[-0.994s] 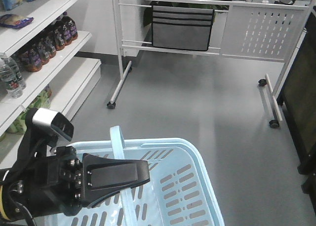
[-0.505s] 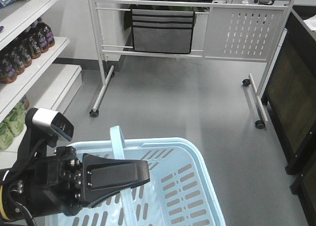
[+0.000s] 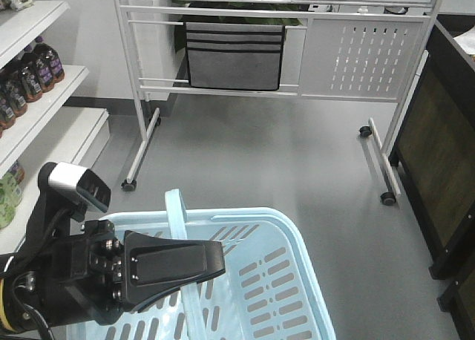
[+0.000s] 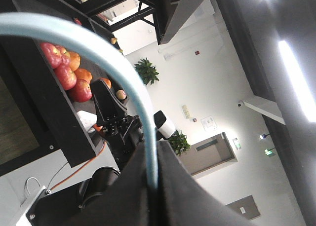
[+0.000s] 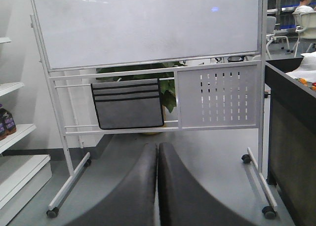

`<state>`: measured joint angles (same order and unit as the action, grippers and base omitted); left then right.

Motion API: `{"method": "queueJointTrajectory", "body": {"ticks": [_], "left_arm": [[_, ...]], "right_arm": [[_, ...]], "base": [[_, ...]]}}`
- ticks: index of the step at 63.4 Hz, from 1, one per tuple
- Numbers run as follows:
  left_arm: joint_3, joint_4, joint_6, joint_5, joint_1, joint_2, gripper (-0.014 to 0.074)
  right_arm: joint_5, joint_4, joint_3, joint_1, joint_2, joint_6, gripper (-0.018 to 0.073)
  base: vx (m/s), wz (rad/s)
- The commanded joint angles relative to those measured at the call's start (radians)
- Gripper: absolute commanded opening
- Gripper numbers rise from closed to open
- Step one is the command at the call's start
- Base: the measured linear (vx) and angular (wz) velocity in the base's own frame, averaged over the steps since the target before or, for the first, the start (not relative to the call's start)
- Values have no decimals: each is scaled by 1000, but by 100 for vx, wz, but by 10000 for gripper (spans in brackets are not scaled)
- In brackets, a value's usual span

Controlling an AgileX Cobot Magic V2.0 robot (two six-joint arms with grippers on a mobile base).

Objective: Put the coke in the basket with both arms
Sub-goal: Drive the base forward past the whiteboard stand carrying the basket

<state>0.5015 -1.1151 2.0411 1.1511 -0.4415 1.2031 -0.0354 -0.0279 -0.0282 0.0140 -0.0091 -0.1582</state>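
Observation:
The coke is out of view in every frame. A light blue plastic basket (image 3: 297, 243) hangs at the bottom of the front view. My left gripper (image 3: 220, 266) is shut on its handle (image 3: 177, 206). In the left wrist view the pale blue handle (image 4: 123, 63) arcs up from between the closed left gripper (image 4: 152, 181). My right gripper (image 5: 157, 148) is shut with nothing between its fingers, pointing straight ahead at a whiteboard stand.
White shelves with dark drink bottles (image 3: 30, 73) stand at the left. A wheeled whiteboard stand (image 3: 356, 95) with a grey fabric pocket (image 3: 234, 56) is ahead. A black cabinet (image 3: 445, 154) lines the right side. Grey floor (image 3: 267, 162) lies between them.
The shelves and whiteboard stand have slid left in the front view, and the black cabinet has come further in at the right. The left gripper still holds the basket handle.

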Motion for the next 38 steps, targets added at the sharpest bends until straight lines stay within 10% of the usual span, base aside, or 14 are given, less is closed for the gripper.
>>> {"method": "queueJointTrajectory", "body": {"ticks": [1, 38], "left_arm": [[20, 73, 3, 226, -6, -24, -7], [20, 73, 3, 226, -6, -24, -7]], "right_arm": [[69, -3, -15, -2, -18, 12, -5], [69, -3, -15, -2, -18, 12, -5]], "base": [[20, -5], [21, -4]]}}
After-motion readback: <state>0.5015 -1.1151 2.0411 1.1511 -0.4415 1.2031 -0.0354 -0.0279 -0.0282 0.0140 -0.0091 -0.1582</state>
